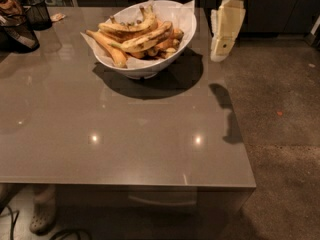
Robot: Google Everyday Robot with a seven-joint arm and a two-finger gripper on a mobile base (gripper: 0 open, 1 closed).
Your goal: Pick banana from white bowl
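Observation:
The white bowl (186, 17), wide and lined with white paper, stands on the far middle of the grey table (125, 134). It holds several ripe, brown-spotted bananas (142, 38) piled across each other. My gripper (223, 40), cream-coloured, hangs point-down just right of the bowl, above the table's right side. It is well above the bowl's rim and apart from it, touching nothing. Its shadow falls on the table near the right edge.
Two black mesh baskets (21, 33) (38, 12) stand at the far left of the table. The table's right edge (235, 109) runs close under the gripper, with dark floor (285, 134) beyond. A person's shoe (42, 216) shows under the front left.

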